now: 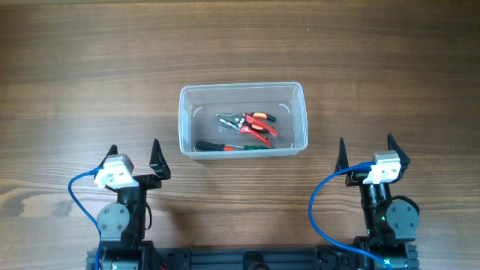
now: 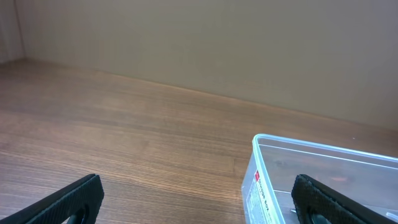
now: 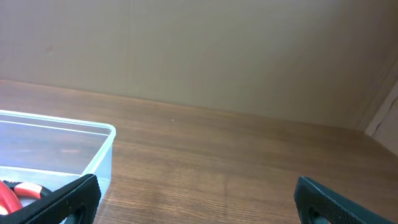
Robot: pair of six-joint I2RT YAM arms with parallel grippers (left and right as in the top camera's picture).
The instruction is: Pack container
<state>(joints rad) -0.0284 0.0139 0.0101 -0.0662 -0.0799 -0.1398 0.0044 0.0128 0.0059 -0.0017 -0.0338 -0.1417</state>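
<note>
The clear plastic container [image 1: 189, 97] stands at the table's middle. Inside it lie red-handled pliers [image 1: 257, 126] and a green-handled screwdriver [image 1: 232, 147]. My left gripper [image 1: 136, 157] is open and empty, near the front edge, left of and below the container. My right gripper [image 1: 367, 153] is open and empty, right of and below it. The left wrist view shows the container's corner [image 2: 264, 163] on the right between the open fingers [image 2: 199, 202]. The right wrist view shows the container's other corner [image 3: 102, 149] on the left, a red handle [image 3: 12, 193] inside, and open fingers [image 3: 199, 199].
The wooden table [image 1: 90, 75] spreads around the container. A plain wall [image 2: 217, 43] stands behind the table's far edge. Blue cables [image 1: 79, 196] loop beside each arm base at the front.
</note>
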